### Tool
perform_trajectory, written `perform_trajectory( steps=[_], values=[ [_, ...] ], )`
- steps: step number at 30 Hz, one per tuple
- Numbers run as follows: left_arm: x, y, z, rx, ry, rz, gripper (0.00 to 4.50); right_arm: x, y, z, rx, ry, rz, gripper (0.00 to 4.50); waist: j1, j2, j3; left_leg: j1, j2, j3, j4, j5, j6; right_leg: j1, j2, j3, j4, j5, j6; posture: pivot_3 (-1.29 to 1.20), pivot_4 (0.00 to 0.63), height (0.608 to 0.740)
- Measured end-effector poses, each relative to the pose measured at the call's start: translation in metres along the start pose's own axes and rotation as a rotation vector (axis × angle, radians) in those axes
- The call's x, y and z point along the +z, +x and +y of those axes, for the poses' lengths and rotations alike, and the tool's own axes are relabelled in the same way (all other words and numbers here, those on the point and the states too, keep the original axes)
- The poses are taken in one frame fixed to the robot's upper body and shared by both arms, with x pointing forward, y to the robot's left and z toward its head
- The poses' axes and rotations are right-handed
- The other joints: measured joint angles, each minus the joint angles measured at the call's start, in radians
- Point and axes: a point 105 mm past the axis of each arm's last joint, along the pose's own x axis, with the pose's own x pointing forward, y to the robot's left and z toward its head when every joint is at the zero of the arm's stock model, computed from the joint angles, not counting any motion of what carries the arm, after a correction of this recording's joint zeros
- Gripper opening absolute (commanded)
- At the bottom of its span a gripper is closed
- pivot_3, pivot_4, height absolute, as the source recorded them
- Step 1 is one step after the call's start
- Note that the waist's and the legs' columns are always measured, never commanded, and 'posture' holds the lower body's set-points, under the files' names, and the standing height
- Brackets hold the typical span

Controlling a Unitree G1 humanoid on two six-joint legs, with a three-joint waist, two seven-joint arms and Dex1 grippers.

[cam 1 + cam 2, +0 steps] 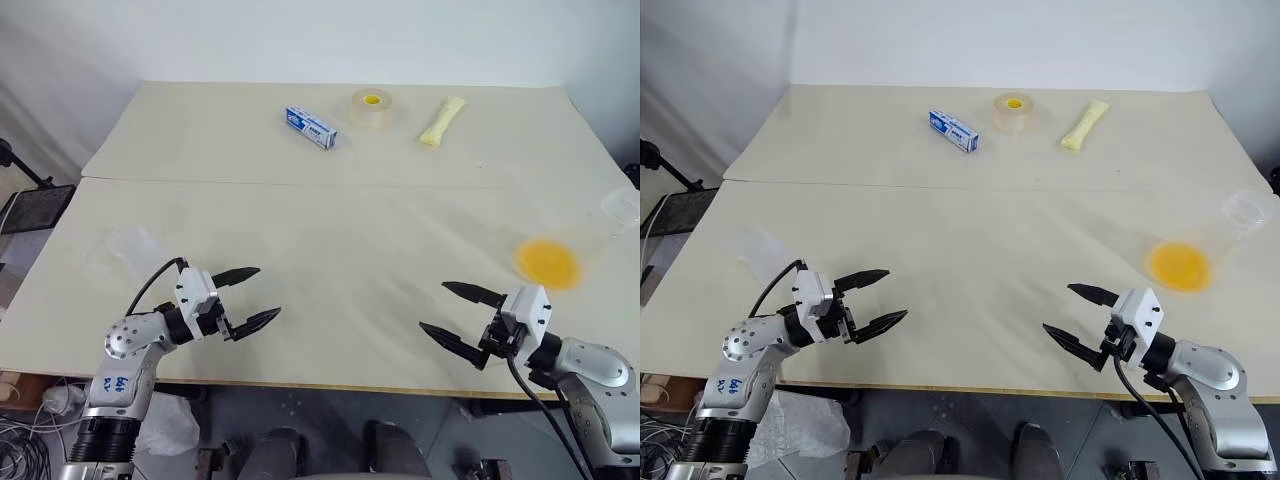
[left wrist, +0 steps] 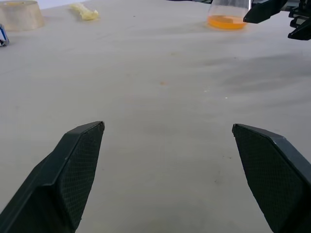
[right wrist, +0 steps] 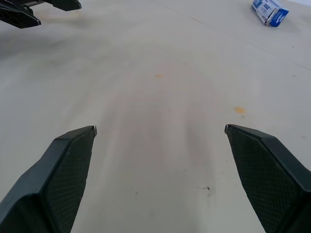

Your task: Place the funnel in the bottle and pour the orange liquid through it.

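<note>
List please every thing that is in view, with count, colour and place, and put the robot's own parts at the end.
table: one, pale beige, under everything.
bottle: one, clear, flask-shaped, near the table's right edge.
orange liquid: a small amount, yellow-orange, in the bottle's base.
clear container: one, colourless, at the right edge just behind the bottle; I cannot tell what it is.
clear object: one, colourless, at the left edge of the table; I cannot tell its shape.
small box: one, blue and white, far side, left of the tape roll.
tape roll: one, tan with yellow centre, far side, middle.
packet: one, pale yellow, far side, right of the tape roll.
left claw: one, black, open, above the near left of the table.
right claw: one, black, open, above the near right.
</note>
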Motion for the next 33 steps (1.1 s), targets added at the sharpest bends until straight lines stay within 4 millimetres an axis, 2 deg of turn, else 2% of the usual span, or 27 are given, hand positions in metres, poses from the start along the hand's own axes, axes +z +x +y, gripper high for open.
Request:
perform_trajectory(
  steps=[7, 13, 15, 18, 20, 23, 27, 33],
  values=[
    [-0.005, 0.003, 0.007, 0.090, -0.085, 0.034, 4.50, 0.005, 0.005, -0.002, 0.013, -0.028, -0.021, 4.44, 0.000, 0.000, 0.000, 0.000, 0.000, 0.000, 0.000, 0.000, 0.000, 0.000, 0.000, 0.000, 0.001, 0.000, 0.000, 0.00, 0.150, 0.740],
    [0.003, 0.004, 0.004, 0.125, -0.069, 0.011, 4.50, 0.006, 0.018, -0.004, 0.052, -0.020, -0.043, 4.44, -0.001, 0.000, 0.000, 0.000, 0.000, 0.000, 0.000, 0.000, 0.000, 0.000, 0.000, 0.000, 0.001, 0.000, 0.000, 0.00, 0.150, 0.740],
    [0.009, -0.004, 0.002, 0.172, -0.065, -0.009, 4.50, 0.004, 0.023, -0.004, 0.069, -0.011, -0.046, 4.44, -0.004, 0.000, 0.000, 0.000, 0.001, 0.000, 0.000, 0.000, -0.001, 0.000, 0.000, 0.001, 0.001, 0.000, 0.000, 0.00, 0.150, 0.740],
    [0.012, -0.025, 0.004, 0.282, -0.066, -0.015, 4.50, 0.004, 0.030, -0.005, 0.105, -0.005, -0.053, 4.44, -0.010, 0.000, 0.000, 0.000, 0.003, 0.000, 0.000, 0.000, -0.002, 0.000, 0.000, 0.001, 0.000, 0.000, 0.000, 0.00, 0.150, 0.740],
    [0.010, -0.048, 0.002, 0.368, -0.091, -0.012, 4.50, 0.006, 0.039, -0.006, 0.136, -0.004, -0.067, 4.44, -0.018, -0.001, 0.001, 0.000, 0.003, 0.000, 0.000, -0.001, -0.002, 0.000, 0.000, 0.002, 0.000, -0.001, -0.001, 0.00, 0.150, 0.740],
    [0.004, -0.084, -0.013, 0.470, -0.152, 0.021, 4.50, 0.011, 0.050, -0.012, 0.166, -0.007, -0.085, 4.44, -0.024, -0.002, 0.001, 0.000, 0.004, 0.000, 0.000, -0.001, -0.003, 0.000, -0.001, 0.003, -0.001, -0.001, -0.002, 0.00, 0.150, 0.740],
    [0.003, -0.110, -0.031, 0.556, -0.210, 0.025, 4.50, 0.015, 0.060, -0.016, 0.207, -0.012, -0.097, 4.44, -0.017, -0.004, 0.003, 0.000, 0.004, -0.001, 0.000, -0.001, -0.002, 0.001, -0.001, 0.003, -0.002, -0.002, -0.003, 0.00, 0.150, 0.740],
    [0.017, -0.159, -0.015, 0.848, -0.146, -0.012, 4.50, 0.013, 0.065, -0.018, 0.242, -0.017, -0.092, 4.44, 0.000, -0.005, 0.004, 0.000, 0.004, -0.001, 0.000, -0.001, -0.003, 0.001, -0.001, 0.003, -0.002, -0.002, -0.004, 0.00, 0.150, 0.740]
  ],
)
